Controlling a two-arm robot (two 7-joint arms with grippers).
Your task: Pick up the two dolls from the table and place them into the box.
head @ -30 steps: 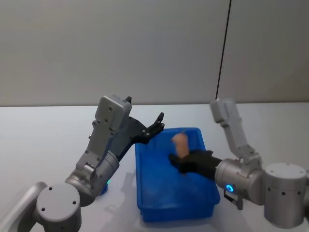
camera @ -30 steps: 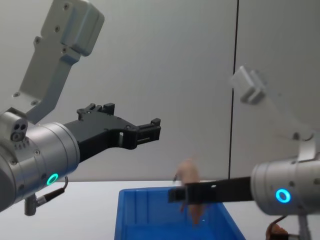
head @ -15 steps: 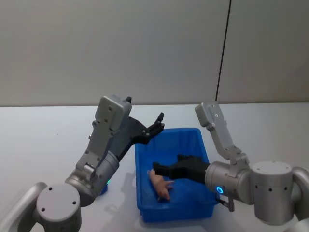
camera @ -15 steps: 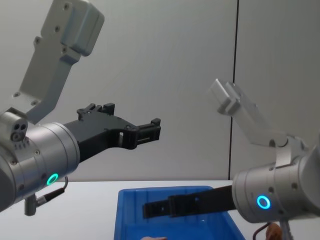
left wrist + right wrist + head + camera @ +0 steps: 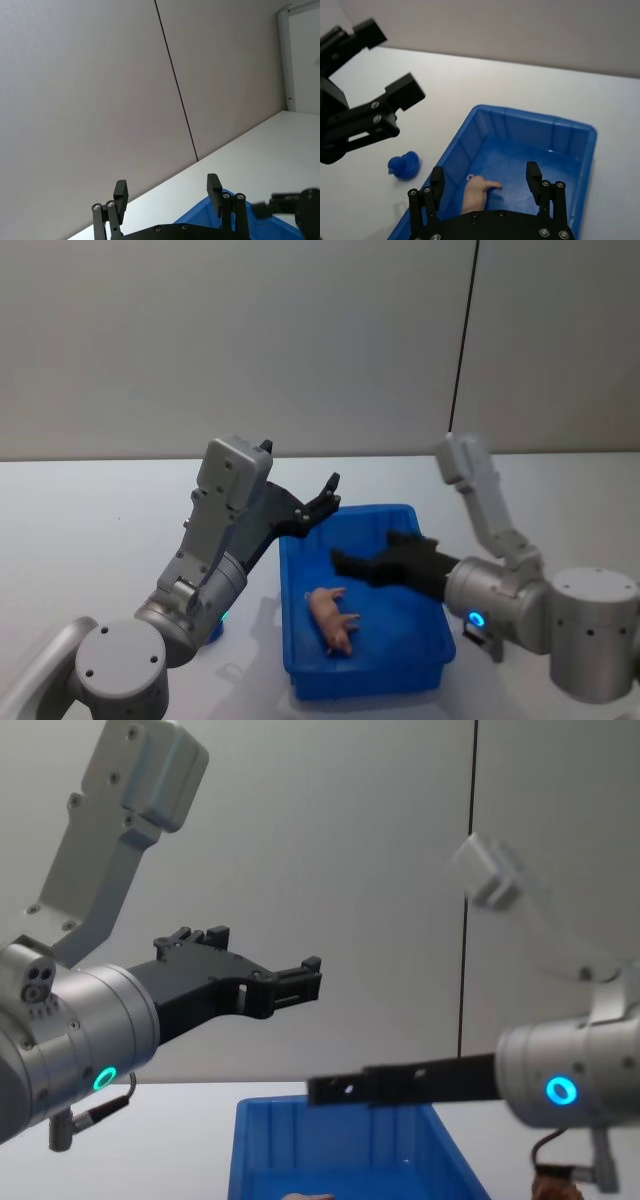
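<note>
My right gripper [image 5: 340, 560] hovers over the box [image 5: 365, 687], reaching in from the 3 o'clock side. In the chest view it rides just above the rim and is clear of the walls. Its two fingers [image 5: 438, 182] stand wide apart with nothing between them.

Beneath it, the pale pink doll [image 5: 332, 616] lies on its side on the box floor. It is at about 8 o'clock from the floor's middle and close to the left wall; I cannot tell whether it touches that wall. In my right wrist view the doll lies below the gap between my spread fingers, apart from both of them.

My left gripper [image 5: 324, 496] hangs in the air over the box's 11 o'clock corner, well above the rim and higher than my right gripper. Its tips point toward 1 o'clock. Its jaws are spread too and hold nothing; my left wrist view shows only the grey wall, the tabletop and part of the box between them.

The box stands on the white table [image 5: 90, 530] with its long sides running from 6 to 12 o'clock.

A small blue duck-shaped toy [image 5: 404, 166] sits on the table at the box's 9 o'clock. It is near the left wall but apart from it, and under my left forearm.
</note>
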